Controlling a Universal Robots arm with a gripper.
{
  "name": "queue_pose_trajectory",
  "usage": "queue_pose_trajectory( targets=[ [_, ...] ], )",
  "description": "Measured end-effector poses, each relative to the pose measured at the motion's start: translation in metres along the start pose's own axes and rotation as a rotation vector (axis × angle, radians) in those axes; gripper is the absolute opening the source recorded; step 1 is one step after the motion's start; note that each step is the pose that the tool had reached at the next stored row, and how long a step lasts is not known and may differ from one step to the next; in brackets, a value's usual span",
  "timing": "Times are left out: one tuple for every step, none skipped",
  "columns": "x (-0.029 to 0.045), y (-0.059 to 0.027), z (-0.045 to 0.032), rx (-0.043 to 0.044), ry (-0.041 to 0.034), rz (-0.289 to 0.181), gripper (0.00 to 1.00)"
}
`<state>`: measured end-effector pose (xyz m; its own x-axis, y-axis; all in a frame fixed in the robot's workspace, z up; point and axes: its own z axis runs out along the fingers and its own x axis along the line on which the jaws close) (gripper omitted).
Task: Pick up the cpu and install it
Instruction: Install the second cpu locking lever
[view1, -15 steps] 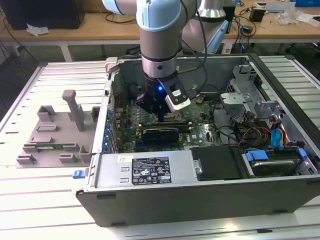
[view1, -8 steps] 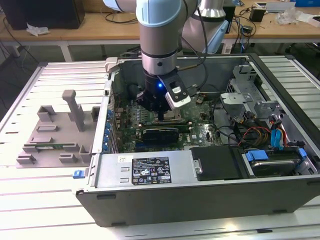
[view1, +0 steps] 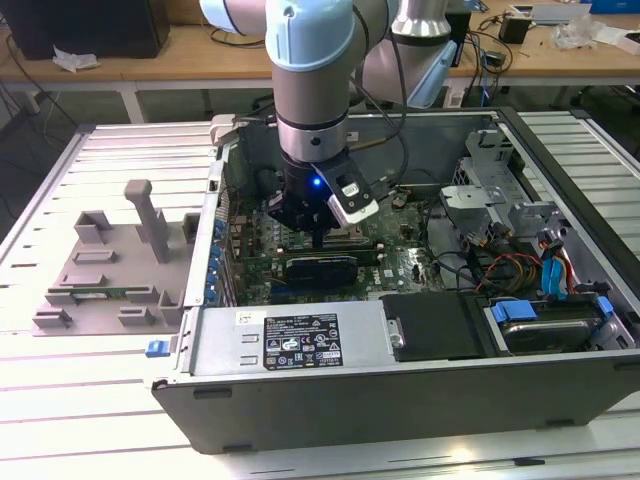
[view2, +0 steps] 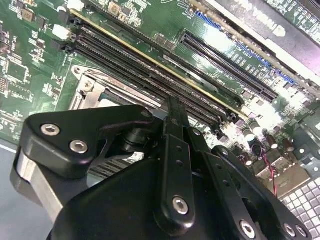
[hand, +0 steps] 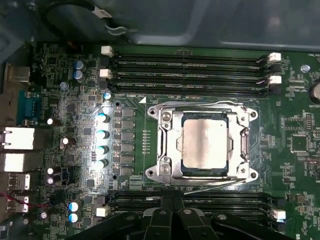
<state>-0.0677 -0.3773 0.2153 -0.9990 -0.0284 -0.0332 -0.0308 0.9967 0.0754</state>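
A robot arm is reaching down into an open computer case (view1: 400, 380), its gripper (view1: 318, 235) hovering just above the green motherboard (hand: 65, 75). The cpu (hand: 205, 143) is sitting flat inside the metal-framed socket (hand: 165, 145) on the motherboard, apart from the gripper. The gripper's fingers (view2: 176, 125) are pressed together, holding nothing.

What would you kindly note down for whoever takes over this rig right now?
Hand: low over the board inside the open computer case, next to the socket; it carries nothing that shows, and its fingers are shut.
Chip: lying flat in the socket, silver top up, metal frame around it.
Done: chip appears placed.
Left: whether the frame is latched cannot be told; check that.
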Motion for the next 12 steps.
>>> queue_pose_trajectory(
  targets=[
    [0.0007, 0.0000, 0.0008, -0.0003, -0.0007, -0.006, 0.11],
    [0.0011, -0.0001, 0.0013, -0.0008, -0.0012, -0.011, 0.11],
    [0.0019, -0.0001, 0.0025, -0.0020, -0.0031, -0.019, 0.11],
    [0.0027, -0.0002, 0.0037, -0.0030, -0.0047, -0.026, 0.11],
    [0.0032, -0.0003, 0.0049, -0.0054, -0.0062, -0.038, 0.11],
    [0.0034, -0.0003, 0.0058, -0.0094, -0.0075, -0.047, 0.11],
    [0.0039, -0.0004, 0.0064, -0.0132, -0.0095, -0.054, 0.11],
    [0.0045, -0.0004, 0.0069, -0.0187, -0.0118, -0.059, 0.11],
    [0.0057, -0.0004, 0.0078, -0.0284, -0.0155, -0.064, 0.11],
    [0.0060, -0.0005, 0.0082, -0.0366, -0.0186, -0.066, 0.11],
    [0.0071, -0.0004, 0.0085, -0.0484, -0.0231, -0.067, 0.11],
    [0.0084, -0.0010, 0.0088, -0.0598, -0.0280, -0.068, 0.11]
  ],
)
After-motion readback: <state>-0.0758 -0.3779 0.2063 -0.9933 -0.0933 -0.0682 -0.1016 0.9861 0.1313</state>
